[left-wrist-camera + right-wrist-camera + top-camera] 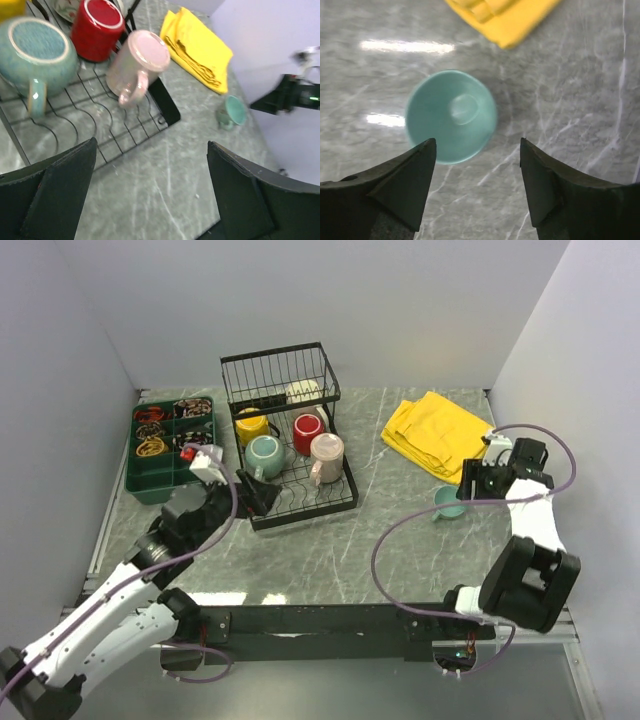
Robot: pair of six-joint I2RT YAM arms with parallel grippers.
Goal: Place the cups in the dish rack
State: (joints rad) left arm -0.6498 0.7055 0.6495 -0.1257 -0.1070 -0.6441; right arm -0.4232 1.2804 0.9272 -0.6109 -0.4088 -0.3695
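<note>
Right tool [476, 146] spread wide, nothing held. It hangs over the small teal cup [451, 116], which sits just beyond the fingertips, no contact. The cup is on the tabletop [330, 560] near the right edge, beside the yellow cloth [435, 430]. Left tool [151, 145] also wide and empty, at the near edge of the dish rack [305, 516], toward its left corner.

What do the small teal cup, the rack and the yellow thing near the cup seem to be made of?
The small teal cup looks like glazed ceramic: smooth, with a soft sheen. The dish rack is thin black wire, probably coated metal, matte. The yellow cloth is fabric: folded in soft layers, no shine.
</note>
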